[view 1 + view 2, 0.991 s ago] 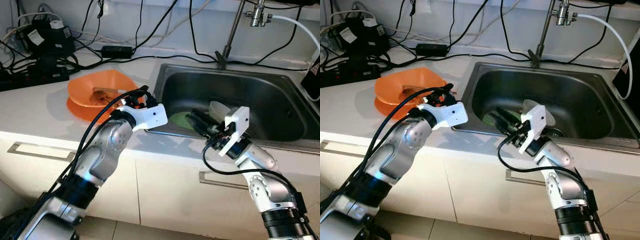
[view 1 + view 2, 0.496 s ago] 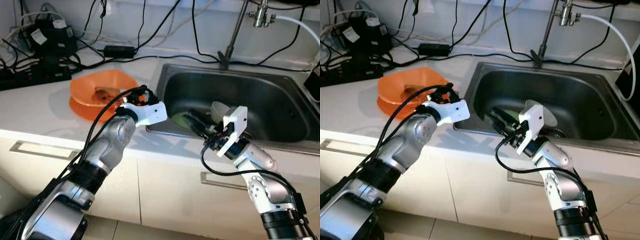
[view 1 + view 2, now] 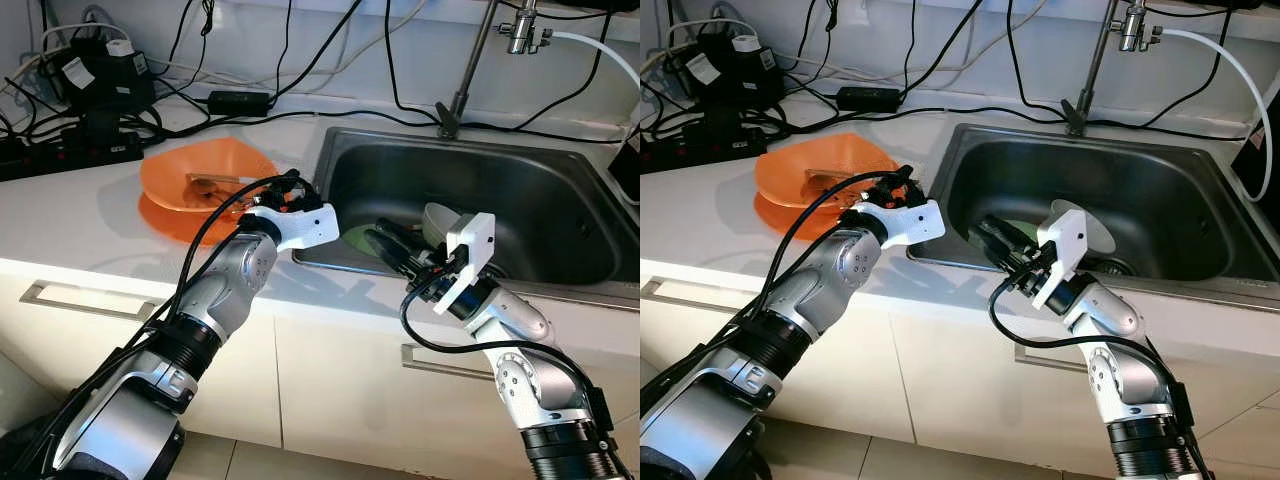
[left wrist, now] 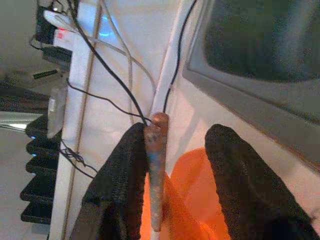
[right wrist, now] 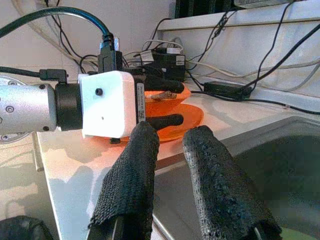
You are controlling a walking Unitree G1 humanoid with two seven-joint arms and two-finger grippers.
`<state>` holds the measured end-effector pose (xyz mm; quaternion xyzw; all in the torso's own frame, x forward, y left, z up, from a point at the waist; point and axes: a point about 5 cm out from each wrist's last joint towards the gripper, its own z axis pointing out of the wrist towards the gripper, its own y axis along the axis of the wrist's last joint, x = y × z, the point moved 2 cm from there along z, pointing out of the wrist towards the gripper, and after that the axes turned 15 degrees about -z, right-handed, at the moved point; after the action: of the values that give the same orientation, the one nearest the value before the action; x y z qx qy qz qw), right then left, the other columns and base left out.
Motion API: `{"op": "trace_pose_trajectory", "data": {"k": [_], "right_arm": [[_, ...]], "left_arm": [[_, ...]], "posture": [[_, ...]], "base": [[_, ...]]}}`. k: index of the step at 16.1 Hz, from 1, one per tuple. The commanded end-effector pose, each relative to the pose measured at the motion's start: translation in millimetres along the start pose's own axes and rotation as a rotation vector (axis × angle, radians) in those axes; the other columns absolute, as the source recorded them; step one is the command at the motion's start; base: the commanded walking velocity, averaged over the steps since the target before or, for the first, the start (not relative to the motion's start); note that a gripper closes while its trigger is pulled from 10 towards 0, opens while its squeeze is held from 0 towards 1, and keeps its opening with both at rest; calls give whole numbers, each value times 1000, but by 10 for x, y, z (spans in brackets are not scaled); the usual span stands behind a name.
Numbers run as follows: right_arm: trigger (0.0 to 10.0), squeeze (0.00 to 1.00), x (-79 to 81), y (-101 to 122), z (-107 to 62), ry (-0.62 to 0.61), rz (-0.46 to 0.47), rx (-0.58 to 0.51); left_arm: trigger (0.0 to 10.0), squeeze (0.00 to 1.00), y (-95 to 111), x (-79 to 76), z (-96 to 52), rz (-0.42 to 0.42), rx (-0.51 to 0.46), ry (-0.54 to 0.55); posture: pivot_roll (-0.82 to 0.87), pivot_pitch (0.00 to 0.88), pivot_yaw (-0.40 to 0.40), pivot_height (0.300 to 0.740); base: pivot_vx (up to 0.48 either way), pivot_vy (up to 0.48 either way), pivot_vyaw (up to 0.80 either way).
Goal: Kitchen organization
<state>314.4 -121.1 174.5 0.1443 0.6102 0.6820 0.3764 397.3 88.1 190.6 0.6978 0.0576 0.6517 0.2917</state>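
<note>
Both arms reach over the steel sink [image 3: 1160, 190] beside orange bowls [image 3: 805, 180].

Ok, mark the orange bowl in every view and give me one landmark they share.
Left eye view: orange bowl on the counter, left of the sink.
Right eye view: same spot.
Left wrist view: orange patch between the left tool fingers.
Right wrist view: beyond the left tool.
Shared landmark: the sink.
</note>
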Motion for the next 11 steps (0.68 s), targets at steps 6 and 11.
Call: {"op": "trace_pose_trajectory", "data": {"k": [6, 11], "right_arm": [[10000, 0, 26, -7, 29, 5, -4, 4], [10000, 0, 11, -1, 19, -7, -9, 7]], "left_arm": [[0, 0, 116, 182, 48, 38, -48, 67], [0, 0, 84, 109, 42, 29, -31, 37]], "posture": [[36, 18, -9, 740], [32, 19, -7, 740]], "base": [[0, 0, 0], [0, 0, 0]]}}
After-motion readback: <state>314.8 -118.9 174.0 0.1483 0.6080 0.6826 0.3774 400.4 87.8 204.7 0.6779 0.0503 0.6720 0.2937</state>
